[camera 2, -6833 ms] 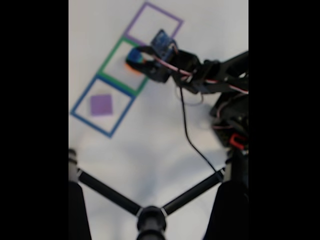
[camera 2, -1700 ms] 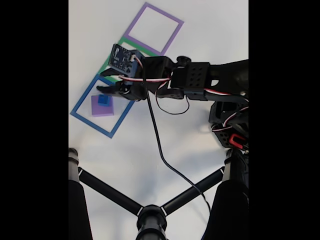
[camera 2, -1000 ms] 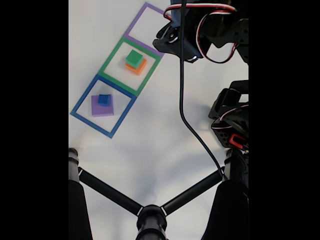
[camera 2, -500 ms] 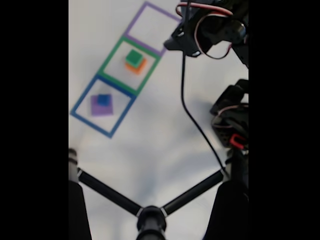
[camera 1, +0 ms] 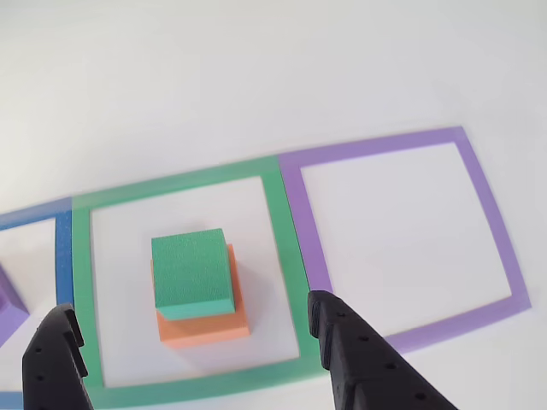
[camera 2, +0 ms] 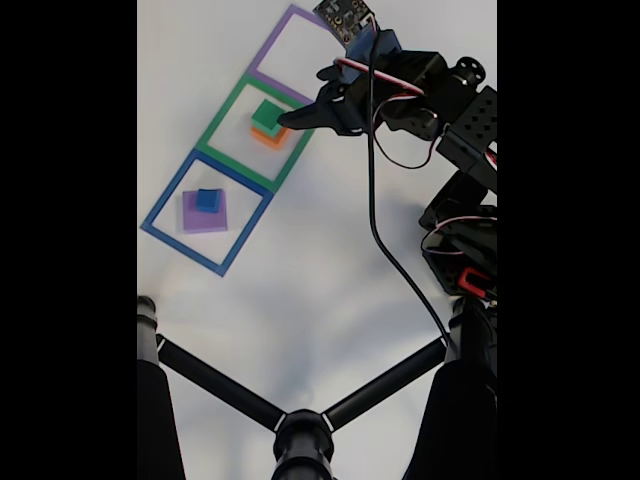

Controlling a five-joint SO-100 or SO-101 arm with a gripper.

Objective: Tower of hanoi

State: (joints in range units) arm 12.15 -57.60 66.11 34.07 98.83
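1. Two black fingers (camera 1: 355, 359) of the hand (camera 1: 192, 329) enter the other view from the bottom edge, spread wide and gripping nothing; the green block (camera 1: 192, 272) shows in the gap between them, with neither finger touching it.
2. In the fixed view the hand (camera 2: 300, 118) points left from the arm (camera 2: 440, 100), its tip just beside the stacked blocks at the right side of the green square outline (camera 2: 222, 120).
3. The green block sits on a larger orange block (camera 1: 205, 326), both inside the green square outline (camera 1: 81, 290) on the white worktop (camera 1: 256, 77).
4. Left of it in the fixed view, the blue square outline (camera 2: 165, 195) holds a purple block (camera 2: 203, 215) with a small blue block (camera 2: 208, 199) on top; the other view catches a purple corner (camera 1: 8, 303) at its left edge.
5. The purple square outline (camera 1: 483, 196) encloses bare white worktop, as it does in the fixed view (camera 2: 345, 40).
6. No writing or labels can be read on anything.
7. Open worktop lies beyond the three squares in the other view, and below them in the fixed view (camera 2: 300, 300), down to black tripod legs (camera 2: 215, 385) at the bottom.
8. A black cable (camera 2: 385, 250) trails from the arm across the worktop, well apart from the blocks.
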